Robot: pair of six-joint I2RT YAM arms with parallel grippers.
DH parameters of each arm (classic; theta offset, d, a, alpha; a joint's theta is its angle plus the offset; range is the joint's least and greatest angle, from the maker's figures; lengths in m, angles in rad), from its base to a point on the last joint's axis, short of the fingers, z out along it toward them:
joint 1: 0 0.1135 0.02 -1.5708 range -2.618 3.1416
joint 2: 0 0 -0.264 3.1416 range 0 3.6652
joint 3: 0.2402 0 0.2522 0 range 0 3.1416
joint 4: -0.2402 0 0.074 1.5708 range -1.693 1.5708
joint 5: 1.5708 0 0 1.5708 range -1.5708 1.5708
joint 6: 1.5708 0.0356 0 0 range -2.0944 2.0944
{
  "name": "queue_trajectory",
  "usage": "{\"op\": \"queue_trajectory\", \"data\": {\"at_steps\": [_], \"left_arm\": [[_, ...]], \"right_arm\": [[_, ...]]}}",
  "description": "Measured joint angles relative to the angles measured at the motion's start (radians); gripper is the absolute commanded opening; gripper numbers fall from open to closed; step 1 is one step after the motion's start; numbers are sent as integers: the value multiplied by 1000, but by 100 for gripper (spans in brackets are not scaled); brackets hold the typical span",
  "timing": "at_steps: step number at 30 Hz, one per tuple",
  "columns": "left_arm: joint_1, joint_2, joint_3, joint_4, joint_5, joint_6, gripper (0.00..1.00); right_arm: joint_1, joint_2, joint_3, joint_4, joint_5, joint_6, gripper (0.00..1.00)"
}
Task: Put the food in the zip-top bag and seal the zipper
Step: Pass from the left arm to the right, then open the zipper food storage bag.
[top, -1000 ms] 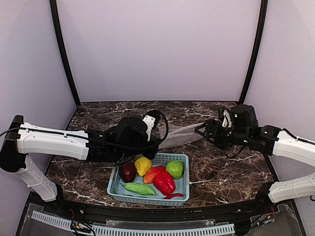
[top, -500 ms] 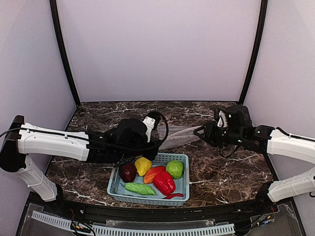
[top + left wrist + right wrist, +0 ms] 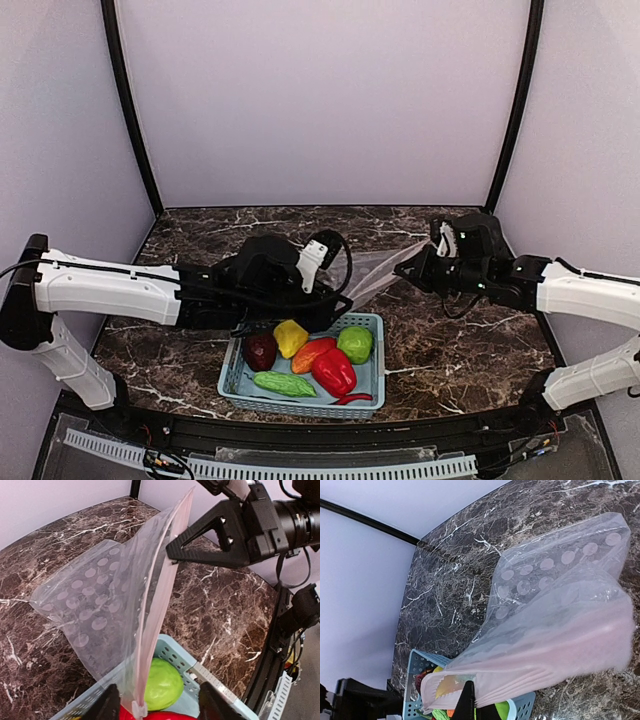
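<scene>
- The step in hand, as I am reading it, is getting the zip-top bag [image 3: 95,605] opened up; no piece is going in yet
- The bag is being held up above the table [image 3: 450,340], stretched between the two arms at about 1 o'clock from the basket [image 3: 232,382], with its dotted body sagging down behind
- The right gripper [image 3: 172,557] is pinching the mouth edge at the high end, at 3 o'clock of the bag, with its jaws closed down onto the plastic
- The left gripper [image 3: 159,706] is sitting at the low end, just over the basket's far rim
- Its fingers are standing wide apart with the zipper [image 3: 152,635] running down between them, and I am not seeing either finger pressing on it
- What is looking like the slider tab [image 3: 139,711] is sitting at that low end of the strip
- The food is all lying in the basket, at 6 o'clock of the table: dark red pepper [image 3: 260,350], yellow pepper [image 3: 290,337], orange pepper [image 3: 312,353], lime-green pepper [image 3: 355,343], red pepper [image 3: 334,371], cucumber [image 3: 284,383] and chilli [image 3: 350,398]
- The mouth is looking flat, with its lips lying together, so I am judging that the next move calls for the left jaws to close on one lip only and draw it away from the other
- The film is looking thin and slippery; catching both lips at once would be keeping the bag shut
</scene>
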Motion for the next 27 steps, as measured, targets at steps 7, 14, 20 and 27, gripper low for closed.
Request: {"op": "queue_trajectory", "data": {"at_steps": [7, 14, 20, 27], "left_arm": [[24, 65, 219, -63, 53, -32, 69], [67, 186, 315, -90, 98, -53, 61], [87, 245, 319, -133, 100, -66, 46], [87, 247, 319, -142, 93, -68, 24]], "right_arm": [[0, -1, 0, 50, -60, -99, 0], [0, -13, -3, 89, -127, -175, 0], [0, -31, -11, 98, -161, -216, 0], [0, -31, -14, 96, -189, -252, 0]]}}
